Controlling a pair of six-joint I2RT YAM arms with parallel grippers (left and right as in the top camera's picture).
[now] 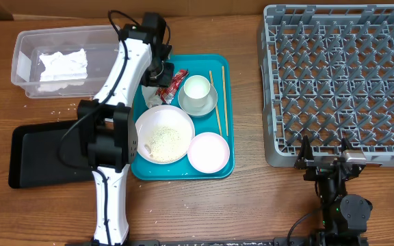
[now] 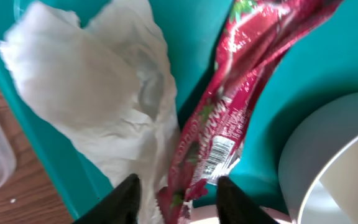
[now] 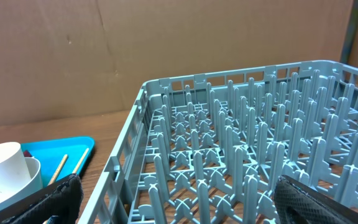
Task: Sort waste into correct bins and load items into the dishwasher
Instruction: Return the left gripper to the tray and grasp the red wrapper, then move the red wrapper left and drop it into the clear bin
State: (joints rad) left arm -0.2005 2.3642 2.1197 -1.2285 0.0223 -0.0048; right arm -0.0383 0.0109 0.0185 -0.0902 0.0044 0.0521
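My left gripper (image 1: 157,74) hangs over the back of the teal tray (image 1: 200,63). In the left wrist view its open jaws (image 2: 179,202) straddle the lower end of the red-and-white wrapper (image 2: 229,112), with gaps on both sides. A crumpled white napkin (image 2: 98,93) lies against the wrapper's left side. On the tray are the cup (image 1: 197,89) on a small plate, a bowl (image 1: 164,133) with rice grains, a pale-pink plate (image 1: 208,152) and chopsticks (image 1: 218,102). My right gripper (image 1: 323,162) is open and empty at the dish rack's (image 1: 340,82) near edge.
A clear tub (image 1: 26,65) at the back left holds a napkin (image 1: 62,66). A black tray (image 1: 40,154) lies at the front left. Loose grains dot the wood near the tub. The rack's pegs (image 3: 229,143) fill the right wrist view.
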